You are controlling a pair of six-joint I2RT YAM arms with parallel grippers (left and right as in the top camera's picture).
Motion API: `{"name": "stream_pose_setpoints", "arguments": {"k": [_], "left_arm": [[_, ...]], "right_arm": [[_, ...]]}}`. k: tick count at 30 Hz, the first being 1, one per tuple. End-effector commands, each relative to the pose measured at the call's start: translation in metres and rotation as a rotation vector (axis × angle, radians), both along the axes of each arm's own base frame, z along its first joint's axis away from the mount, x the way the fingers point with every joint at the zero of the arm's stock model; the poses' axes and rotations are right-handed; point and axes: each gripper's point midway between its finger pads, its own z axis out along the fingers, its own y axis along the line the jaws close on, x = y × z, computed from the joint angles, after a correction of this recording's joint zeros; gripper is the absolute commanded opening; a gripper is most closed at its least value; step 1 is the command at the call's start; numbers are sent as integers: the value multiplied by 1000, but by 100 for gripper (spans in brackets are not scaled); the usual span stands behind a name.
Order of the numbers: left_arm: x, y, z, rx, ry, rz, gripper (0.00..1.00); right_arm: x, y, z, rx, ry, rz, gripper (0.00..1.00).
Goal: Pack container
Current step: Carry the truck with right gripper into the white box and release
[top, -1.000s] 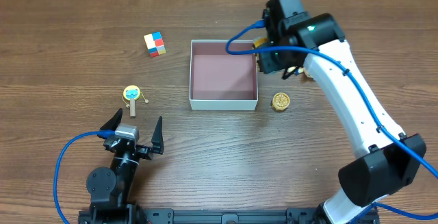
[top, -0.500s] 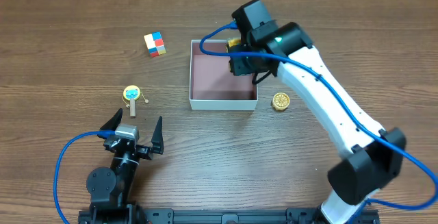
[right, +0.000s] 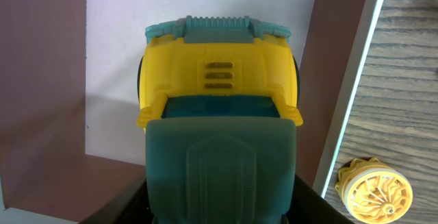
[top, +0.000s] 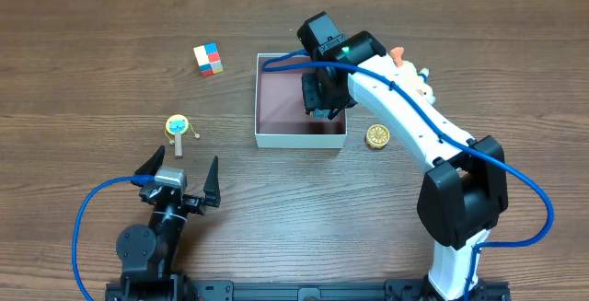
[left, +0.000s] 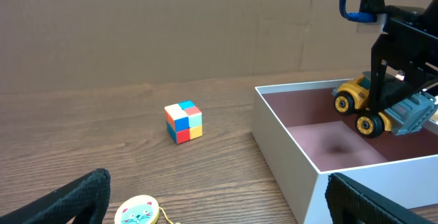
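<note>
Right gripper (top: 324,97): pinching truck (right: 217,80), frame centre, over container (top: 300,139)
Left gripper (top: 182,168): spread, lower left

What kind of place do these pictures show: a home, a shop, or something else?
Most likely a robotics test bench, not a home: a wood-grain table with a cardboard-like wall behind it, and a white robot arm holding a yellow toy truck over a container.

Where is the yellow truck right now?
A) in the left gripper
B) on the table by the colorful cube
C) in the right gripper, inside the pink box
C: the right gripper holds the yellow truck inside the container, wheels off its floor.
</note>
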Motion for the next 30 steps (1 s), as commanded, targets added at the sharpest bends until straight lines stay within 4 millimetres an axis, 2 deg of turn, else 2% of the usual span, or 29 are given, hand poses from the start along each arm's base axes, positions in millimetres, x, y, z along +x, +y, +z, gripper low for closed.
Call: {"name": "stream_pose_setpoints", "arguments": {"k": [1,17,20,24,30], "left_arm": [[0,2,1,19,-11,7,100],[0,2,1,19,-11,7,100],[0,2,1,19,-11,7,100],[0,2,1,19,-12,7,100],[0,2,1,19,-12,7,100]], "right_arm": [[5,7,8,20,-25,-2,33],[5,5,8,9,-25,4,39],[4,5,8,8,-24,4,47],[4,5,8,8,-23,4,50],[4,5,8,9,-24,4,63]]}}
